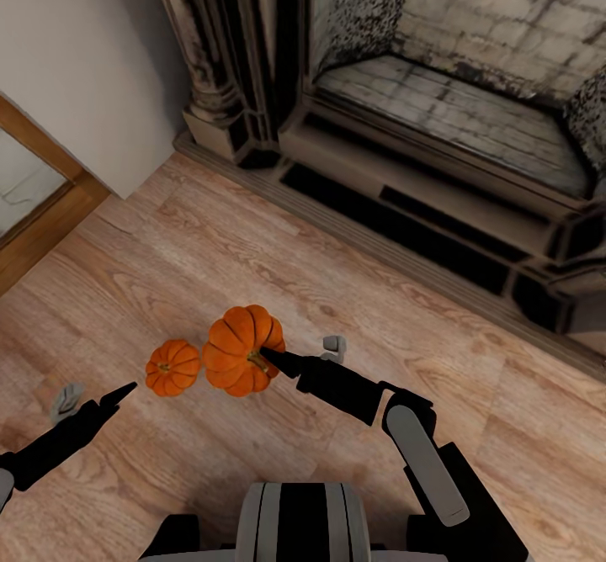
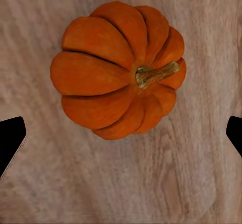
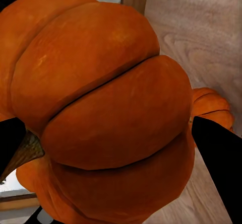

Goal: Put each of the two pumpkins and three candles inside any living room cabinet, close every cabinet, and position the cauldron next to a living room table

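A sooty fireplace stands beyond the wood floor. The right end effector grips the bigger pumpkin and appears to hold it clear of the floor. The small pumpkin sits on the floor with the left end effector open just beside it. This looks like the gathering stage; next, the left should close on the small one.

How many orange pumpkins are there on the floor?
2. The bigger pumpkin sits between the right gripper's fingers, looking lifted. The smaller pumpkin lies on the wooden floor beside it, just ahead of the left gripper.
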Tool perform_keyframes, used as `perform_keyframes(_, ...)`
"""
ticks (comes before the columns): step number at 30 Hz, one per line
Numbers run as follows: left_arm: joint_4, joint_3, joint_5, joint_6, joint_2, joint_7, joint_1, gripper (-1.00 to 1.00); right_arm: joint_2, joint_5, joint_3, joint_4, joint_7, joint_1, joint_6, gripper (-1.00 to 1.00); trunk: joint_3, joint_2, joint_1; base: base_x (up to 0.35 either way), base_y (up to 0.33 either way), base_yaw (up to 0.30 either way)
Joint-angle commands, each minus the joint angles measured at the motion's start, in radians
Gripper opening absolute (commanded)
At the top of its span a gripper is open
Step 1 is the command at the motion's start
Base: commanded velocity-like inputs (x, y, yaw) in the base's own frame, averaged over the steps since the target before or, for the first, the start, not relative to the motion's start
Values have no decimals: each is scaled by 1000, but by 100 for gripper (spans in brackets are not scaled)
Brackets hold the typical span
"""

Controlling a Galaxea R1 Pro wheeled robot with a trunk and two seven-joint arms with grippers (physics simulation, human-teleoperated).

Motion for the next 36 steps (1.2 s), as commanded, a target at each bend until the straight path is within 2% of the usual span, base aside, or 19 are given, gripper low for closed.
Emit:
perform_keyframes(1, 0, 1, 5, 3, 0, 0, 0, 100, 0, -4, -1, 0, 1, 0, 5, -100, 0, 0, 0, 97, -5, 0)
perform_keyframes(15, 0, 3, 6, -6, 1, 6, 0, 100, 2, -4, 0, 1, 0, 0, 5, -100, 0, 0, 0, 91, -1, 0)
perform_keyframes(22, 1, 39, 8, -6, 0, 17, 0, 100, 3, -4, 1, 1, 0, 0, 5, -100, 0, 0, 0, 50, -18, 0)
perform_keyframes(32, 1, 46, 7, -7, 0, 18, 0, 100, 4, -4, 2, 1, 0, 0, 5, -100, 0, 0, 0, 32, -53, 0)
perform_keyframes(36, 2, 46, 7, -8, 0, 19, 0, 100, 5, -4, 2, 1, -1, 0, 5, -100, -16, -1, 2, 1, -1, 0)
